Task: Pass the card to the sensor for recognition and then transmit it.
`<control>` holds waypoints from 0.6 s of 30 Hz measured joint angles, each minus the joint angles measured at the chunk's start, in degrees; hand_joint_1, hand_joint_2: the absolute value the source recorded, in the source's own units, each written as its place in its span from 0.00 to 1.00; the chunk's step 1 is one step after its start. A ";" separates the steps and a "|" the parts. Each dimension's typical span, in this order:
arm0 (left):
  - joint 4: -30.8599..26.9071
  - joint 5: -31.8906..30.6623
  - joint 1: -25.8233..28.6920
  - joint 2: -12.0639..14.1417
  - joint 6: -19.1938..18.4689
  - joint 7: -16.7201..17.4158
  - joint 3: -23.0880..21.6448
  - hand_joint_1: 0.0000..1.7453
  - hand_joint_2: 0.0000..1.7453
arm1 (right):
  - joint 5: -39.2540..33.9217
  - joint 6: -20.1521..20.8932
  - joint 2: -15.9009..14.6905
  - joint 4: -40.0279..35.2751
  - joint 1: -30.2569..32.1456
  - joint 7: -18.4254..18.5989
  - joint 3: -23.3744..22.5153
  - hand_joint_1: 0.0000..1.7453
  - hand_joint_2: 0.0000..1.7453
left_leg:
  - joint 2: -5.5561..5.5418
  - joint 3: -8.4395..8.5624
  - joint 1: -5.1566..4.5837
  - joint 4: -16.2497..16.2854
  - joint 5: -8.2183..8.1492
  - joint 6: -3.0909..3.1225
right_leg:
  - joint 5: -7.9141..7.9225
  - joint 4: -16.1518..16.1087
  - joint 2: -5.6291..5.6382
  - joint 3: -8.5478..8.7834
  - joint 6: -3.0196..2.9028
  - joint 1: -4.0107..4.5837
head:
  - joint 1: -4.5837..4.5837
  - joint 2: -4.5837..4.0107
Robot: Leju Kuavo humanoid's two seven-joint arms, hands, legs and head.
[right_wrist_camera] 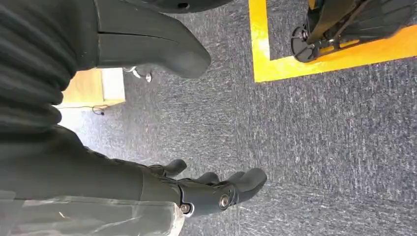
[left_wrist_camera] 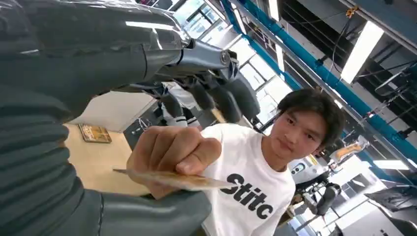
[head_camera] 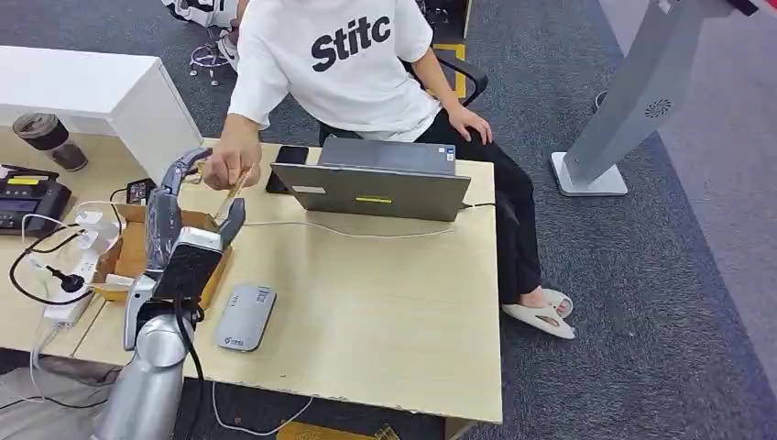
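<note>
My left hand (head_camera: 191, 227) is raised over the table's left part, its fingers (left_wrist_camera: 223, 96) spread apart above its thumb (left_wrist_camera: 147, 212). A person's hand (head_camera: 229, 165) pinches the tan card (head_camera: 231, 196) and holds it in the gap between my fingers and thumb. In the left wrist view the card (left_wrist_camera: 183, 180) lies just over my thumb, gripped by the person's hand (left_wrist_camera: 172, 150); I cannot tell whether it touches my thumb. The grey card sensor (head_camera: 246, 317) lies flat on the table near my forearm. My right hand (right_wrist_camera: 212, 190) hangs over grey carpet, holding nothing.
The person in a white T-shirt (head_camera: 344, 64) sits behind the wooden table (head_camera: 385, 302). A grey laptop (head_camera: 376, 179) stands at the far edge with a dark phone (head_camera: 286, 167) beside it. A cardboard box (head_camera: 128, 252), cables and a desk phone (head_camera: 27, 202) crowd the left.
</note>
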 joint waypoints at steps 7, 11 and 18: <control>0.04 0.09 0.06 0.11 0.00 -0.18 0.02 0.90 1.00 | 0.00 0.00 0.00 0.00 0.00 -0.07 0.00 0.00 1.00 | 0.00 0.00 0.00 0.00 0.00 0.00 | 0.00 0.00 -0.01 0.00 0.00 0.00 | 0.00 0.00; 0.04 0.09 0.06 0.11 0.00 -0.20 0.00 1.00 1.00 | 0.00 0.00 0.00 0.00 0.00 -0.09 0.00 0.00 1.00 | 0.00 0.01 0.00 0.00 0.00 0.00 | 0.00 0.00 -0.01 0.01 0.00 0.00 | 0.00 0.00; 0.04 0.00 0.07 0.11 0.02 -0.28 0.02 1.00 1.00 | -0.11 0.31 0.00 0.00 0.00 -0.07 0.00 0.00 1.00 | 0.00 0.02 0.00 0.00 0.00 0.00 | 0.00 0.00 -0.01 0.02 0.00 0.00 | -0.02 0.00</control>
